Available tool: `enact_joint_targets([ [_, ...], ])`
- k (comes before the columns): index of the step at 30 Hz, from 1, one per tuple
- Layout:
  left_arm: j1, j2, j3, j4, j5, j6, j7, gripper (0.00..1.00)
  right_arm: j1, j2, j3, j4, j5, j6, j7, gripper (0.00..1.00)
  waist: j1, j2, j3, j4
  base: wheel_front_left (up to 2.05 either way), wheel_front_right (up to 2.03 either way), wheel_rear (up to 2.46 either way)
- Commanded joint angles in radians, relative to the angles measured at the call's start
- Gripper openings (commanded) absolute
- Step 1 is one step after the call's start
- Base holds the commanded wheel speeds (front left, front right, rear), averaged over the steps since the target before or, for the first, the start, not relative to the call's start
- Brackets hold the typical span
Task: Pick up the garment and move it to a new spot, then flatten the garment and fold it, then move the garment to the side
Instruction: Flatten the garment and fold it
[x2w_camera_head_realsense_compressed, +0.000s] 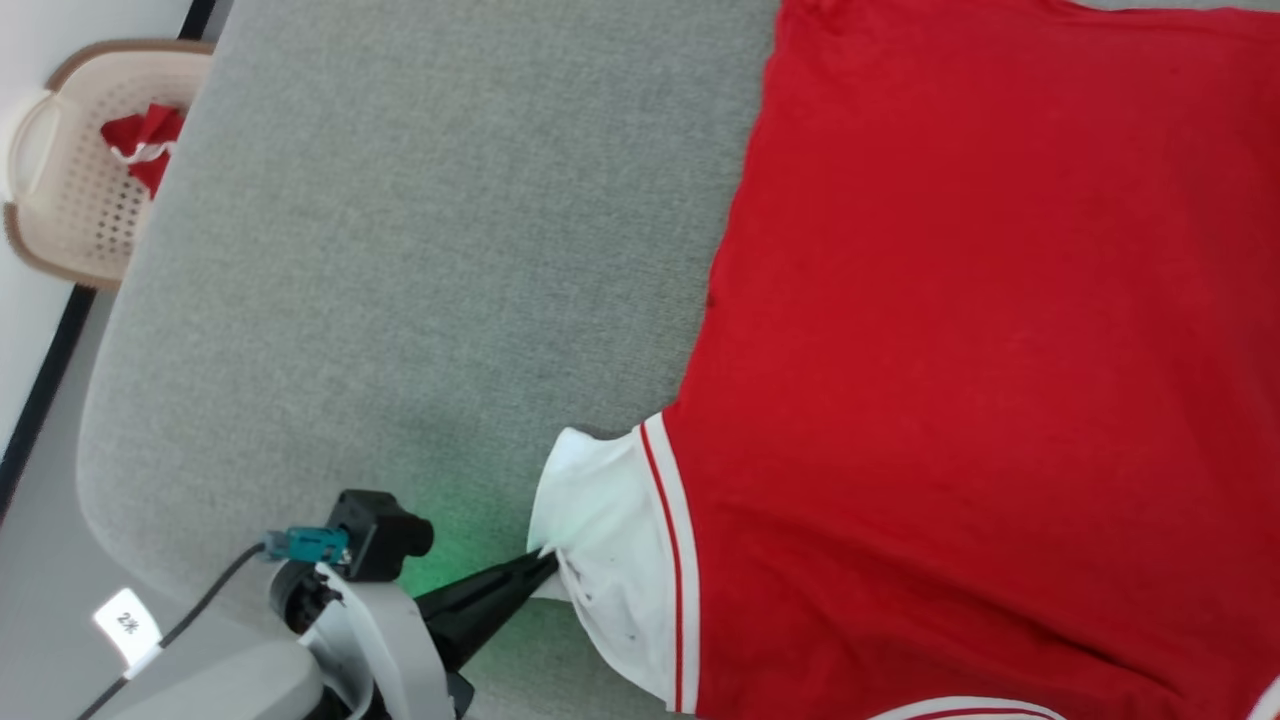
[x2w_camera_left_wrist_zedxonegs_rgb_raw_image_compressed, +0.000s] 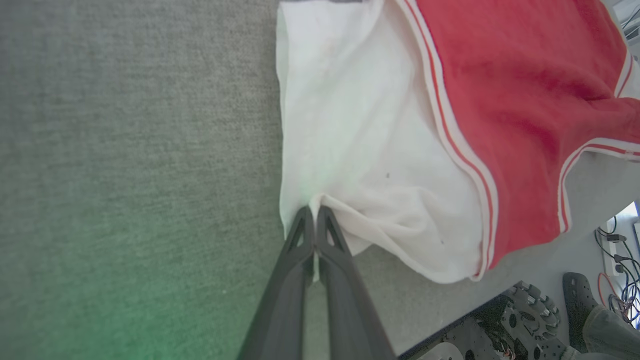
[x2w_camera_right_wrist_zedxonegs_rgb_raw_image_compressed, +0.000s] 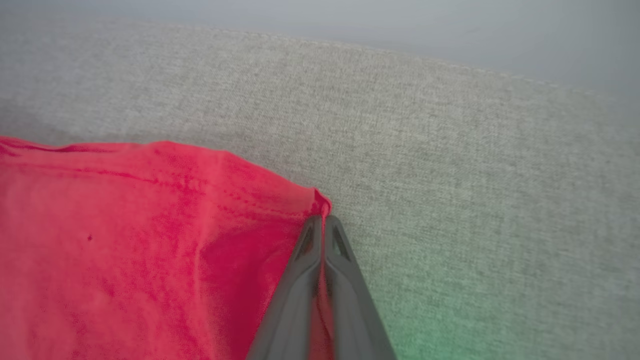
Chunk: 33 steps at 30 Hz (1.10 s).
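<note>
The garment, red with white sleeves and striped trim, lies spread on the grey cushion, plain red side up; any lettering is hidden. My left gripper is shut on the edge of its white sleeve. The left wrist view gives that grip close up: the gripper pinches the white sleeve, which puckers at the tips. In the right wrist view my right gripper is shut on a red hem corner of the garment, with cloth caught between the fingers.
A beige perforated laundry basket stands at the far left, off the cushion, holding a smaller red-and-white cloth. The cushion's rounded edge runs near my left arm. Robot base parts and cables lie below the cushion's edge.
</note>
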Motion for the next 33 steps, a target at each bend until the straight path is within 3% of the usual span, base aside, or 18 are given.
enact_joint_targets([
  [1,0.006,0.010,0.002,0.020,-0.006,0.011,0.002,0.00,0.021,0.005,0.010,0.003,-0.006,-0.002,0.002,0.00,0.0000,0.0000,-0.016,-0.017,0.00,0.00,0.00],
  [8,0.031,0.048,0.019,0.005,-0.032,0.039,-0.010,0.00,0.081,0.015,0.111,-0.134,0.052,-0.002,0.033,0.00,0.0000,0.0000,-0.068,-0.082,0.00,0.00,0.00],
  [17,0.055,0.112,0.042,-0.056,-0.059,0.101,-0.010,0.00,0.321,-0.086,0.201,-0.497,0.238,-0.002,0.112,0.00,0.0000,0.0000,-0.138,-0.165,0.00,0.00,0.00],
  [26,0.069,0.163,0.052,-0.114,-0.069,0.149,-0.008,0.00,0.676,-0.140,0.067,-0.867,0.326,-0.002,0.210,0.00,0.0000,0.0000,-0.182,-0.222,0.00,0.00,0.00],
  [33,0.066,0.185,0.057,-0.148,-0.066,0.168,-0.002,0.00,0.984,-0.074,-0.134,-1.118,0.297,-0.002,0.317,0.00,0.0000,0.0000,-0.193,-0.243,0.00,0.00,0.00],
])
